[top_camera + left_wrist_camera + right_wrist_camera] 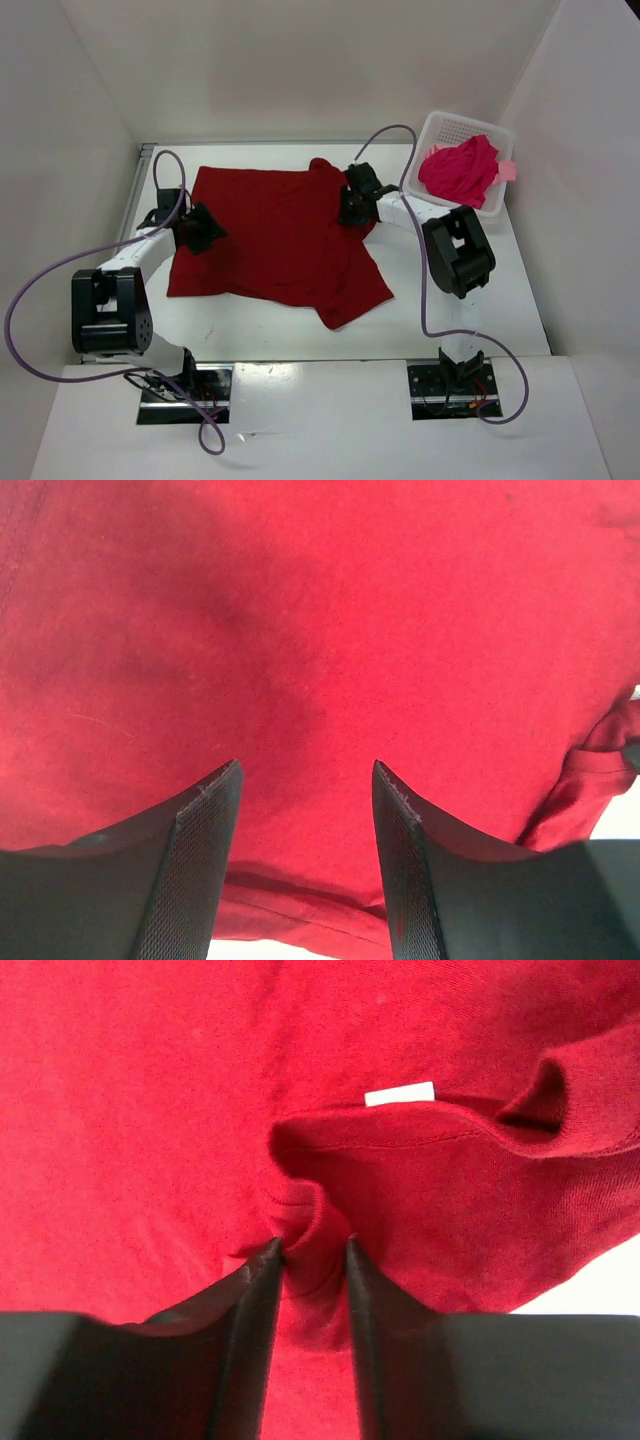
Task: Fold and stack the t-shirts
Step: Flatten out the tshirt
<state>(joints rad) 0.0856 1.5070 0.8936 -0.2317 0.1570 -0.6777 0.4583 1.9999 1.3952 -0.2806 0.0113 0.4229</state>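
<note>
A dark red t-shirt (270, 240) lies spread on the white table, with one corner trailing toward the front right. My left gripper (205, 228) is at the shirt's left edge. In the left wrist view it (305, 770) stands open just above the cloth (350, 610), with the hem below the tips. My right gripper (352, 208) is at the collar on the shirt's far right side. In the right wrist view its tips (313, 1245) pinch a raised fold of the collar cloth (150, 1110) below a white label (399, 1094).
A white perforated basket (455, 120) stands at the back right, holding a crimson-pink t-shirt (458, 170) with a bit of salmon-pink cloth (507, 170) at its right rim. White walls close in on the left, back and right. Purple cables loop beside both arms.
</note>
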